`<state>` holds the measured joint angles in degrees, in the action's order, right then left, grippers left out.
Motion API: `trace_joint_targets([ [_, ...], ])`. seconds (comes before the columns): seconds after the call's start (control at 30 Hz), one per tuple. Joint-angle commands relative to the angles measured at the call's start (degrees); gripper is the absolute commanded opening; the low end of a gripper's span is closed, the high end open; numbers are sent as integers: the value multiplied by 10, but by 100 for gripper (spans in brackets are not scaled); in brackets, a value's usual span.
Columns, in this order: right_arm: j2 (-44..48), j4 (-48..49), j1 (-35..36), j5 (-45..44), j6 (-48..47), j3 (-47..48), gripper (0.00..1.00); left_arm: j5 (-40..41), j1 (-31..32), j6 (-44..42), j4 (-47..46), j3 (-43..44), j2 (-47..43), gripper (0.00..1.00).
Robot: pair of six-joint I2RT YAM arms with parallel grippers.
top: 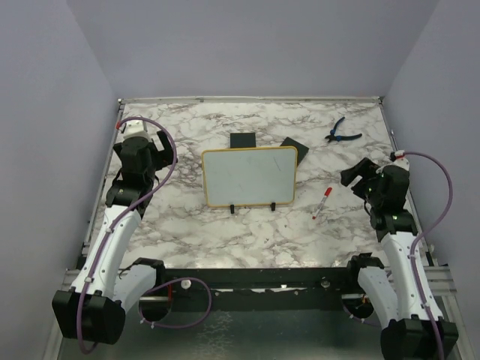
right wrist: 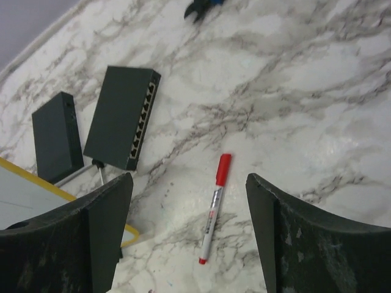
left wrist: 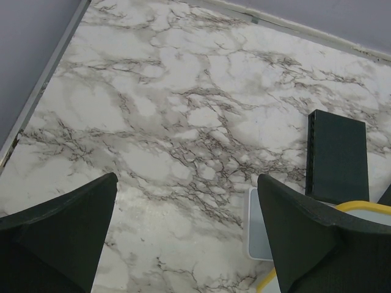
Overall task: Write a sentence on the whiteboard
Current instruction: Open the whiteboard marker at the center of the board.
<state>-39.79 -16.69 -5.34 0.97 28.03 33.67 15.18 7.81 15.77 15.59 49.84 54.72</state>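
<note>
The whiteboard [top: 249, 176] with its yellow frame stands on two black feet in the middle of the marble table. Its white face shows only faint smudges, and the sentence does not show in these views. A red-capped marker [top: 322, 202] lies flat to the board's right. My right gripper [top: 358, 180] hangs open just right of the marker. In the right wrist view the marker [right wrist: 214, 207] lies on the table between the spread fingers [right wrist: 305, 238], untouched. My left gripper [top: 144, 141] is open at the far left, over bare table [left wrist: 183, 140], with the board's yellow corner [left wrist: 366, 206] at its right.
Two black boxes [top: 242, 140] [top: 295, 148] lie just behind the board. Blue-handled pliers [top: 343, 133] rest at the back right. A raised rim [top: 247, 98] runs along the back of the table, with grey walls on three sides.
</note>
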Motion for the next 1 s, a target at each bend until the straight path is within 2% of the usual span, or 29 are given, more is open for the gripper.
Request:
trace_joint_targets([
  [0.0,-50,-100,0,59,42,-4,78,-10,-4,-12,2,-9,-8,99],
  [0.23,-131,-133,0,72,46,-19,64,-10,-2,-14,2,-12,-14,99],
  [0.5,-208,-119,18,48,54,-8,60,-11,7,-17,2,-14,-17,99],
  [0.63,-247,-97,60,32,74,-4,59,-15,8,-18,2,-14,-16,99],
  [0.77,-297,-90,124,-26,100,10,59,-16,9,-19,2,-15,-17,99],
  [0.97,-341,-89,156,-63,106,24,56,-17,10,-20,2,-15,-16,99],
])
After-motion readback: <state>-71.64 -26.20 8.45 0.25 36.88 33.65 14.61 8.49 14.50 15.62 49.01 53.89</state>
